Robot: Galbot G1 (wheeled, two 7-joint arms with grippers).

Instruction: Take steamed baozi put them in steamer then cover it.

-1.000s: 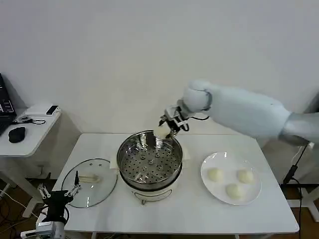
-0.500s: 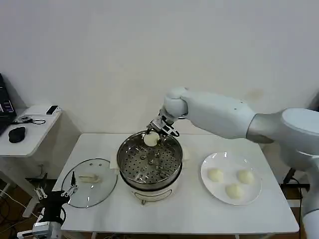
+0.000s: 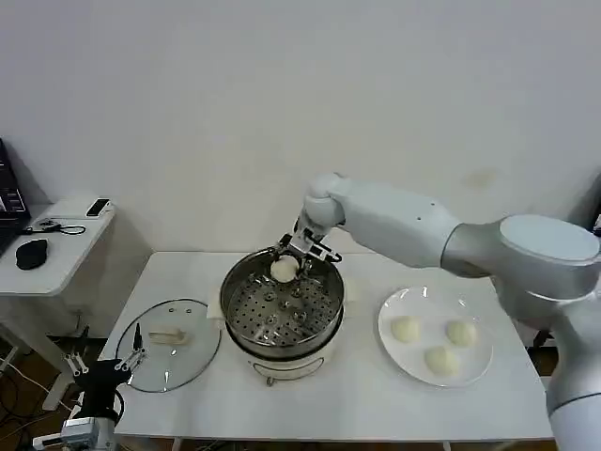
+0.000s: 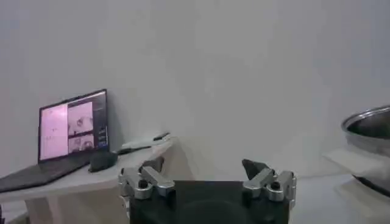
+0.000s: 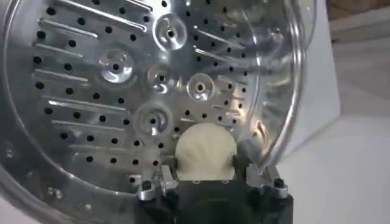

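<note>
The right tool [image 3: 286, 264] reaches forward, arm outstretched — fingers clamped on a bun [image 3: 284, 269]. The left tool [image 3: 101, 364] is held level, fingers spread apart.

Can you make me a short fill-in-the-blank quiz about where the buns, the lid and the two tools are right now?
1. The right tool is shut on one ____, held over the steamer.
2. The white plate holds ____ steamed baozi.
3. The glass lid lies on the table on the steamer's ____ side.
4. The left tool, by the lid, is ____.

Missing words: baozi; three; left; open
</note>
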